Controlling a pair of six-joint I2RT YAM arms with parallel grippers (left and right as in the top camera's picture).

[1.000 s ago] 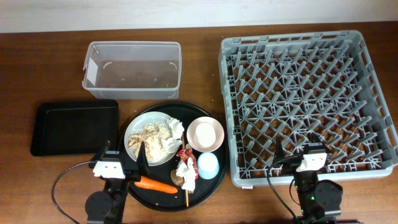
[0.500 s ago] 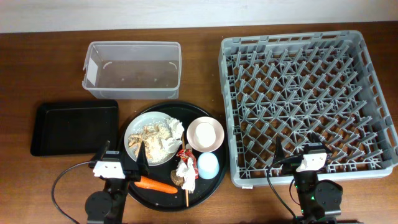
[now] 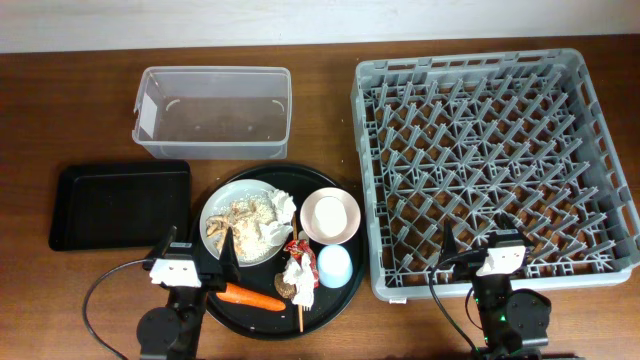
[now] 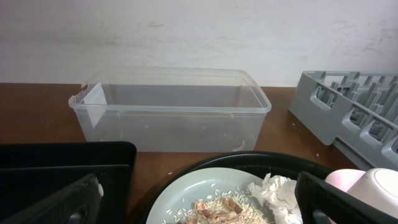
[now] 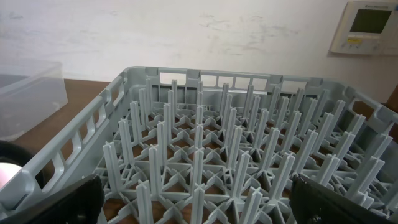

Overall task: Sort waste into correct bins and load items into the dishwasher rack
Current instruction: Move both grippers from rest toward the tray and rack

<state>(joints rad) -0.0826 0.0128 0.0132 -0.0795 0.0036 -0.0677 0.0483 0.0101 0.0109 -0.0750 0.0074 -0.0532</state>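
Note:
The grey dishwasher rack (image 3: pixel 495 165) fills the right side, with no items in it. A white plate (image 3: pixel 222 212) holds beige food scraps (image 3: pixel 250 228) and a crumpled tissue (image 3: pixel 283 207). Beside it stand a pinkish bowl (image 3: pixel 330 215) and a pale blue cup (image 3: pixel 334 266). A red wrapper (image 3: pixel 296 248), another tissue (image 3: pixel 297 272), a brown lump (image 3: pixel 284 288) and a carrot (image 3: pixel 252 296) lie nearby. The clear tub (image 3: pixel 215 110) and black tray (image 3: pixel 120 205) hold nothing. My left gripper (image 3: pixel 198 250) hangs open over the plate's near edge (image 4: pixel 205 193). My right gripper (image 3: pixel 482 245) is open above the rack's front pegs (image 5: pixel 236 143).
All the waste and dishes sit on a large round black tray (image 3: pixel 340 300) between the bins and the rack. Cables trail from both grippers at the table's front edge. A wall panel (image 5: pixel 367 25) hangs behind the rack.

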